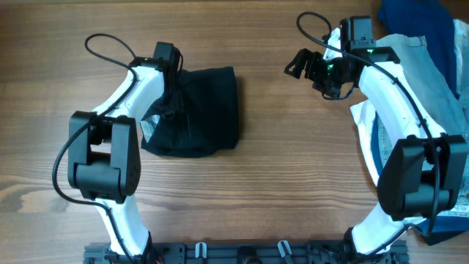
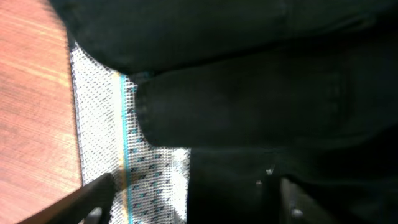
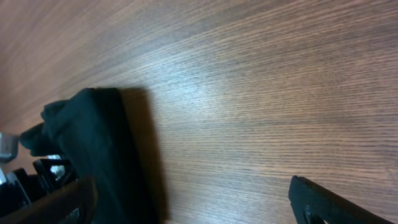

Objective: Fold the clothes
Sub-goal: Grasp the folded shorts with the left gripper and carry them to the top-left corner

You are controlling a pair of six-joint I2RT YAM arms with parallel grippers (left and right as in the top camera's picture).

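The black shorts (image 1: pixel 201 110) lie folded into a compact bundle on the wooden table, left of centre. My left gripper (image 2: pixel 193 210) hovers low over the bundle's left edge, open, with its fingers (image 2: pixel 93 199) spread wide and nothing pinched between them. Below it I see black fabric (image 2: pixel 249 106) and the white mesh pocket lining (image 2: pixel 99 137) with a teal stripe. My right gripper (image 1: pixel 302 66) is open above bare table, well to the right of the shorts. In the right wrist view the shorts (image 3: pixel 99 149) sit at the left and the gripper (image 3: pixel 193 205) holds nothing.
A heap of other garments lies along the right edge under my right arm: pale blue denim (image 1: pixel 432 70) and a dark blue piece (image 1: pixel 414 18). Bare wooden table (image 1: pixel 293 161) stretches between the shorts and that heap.
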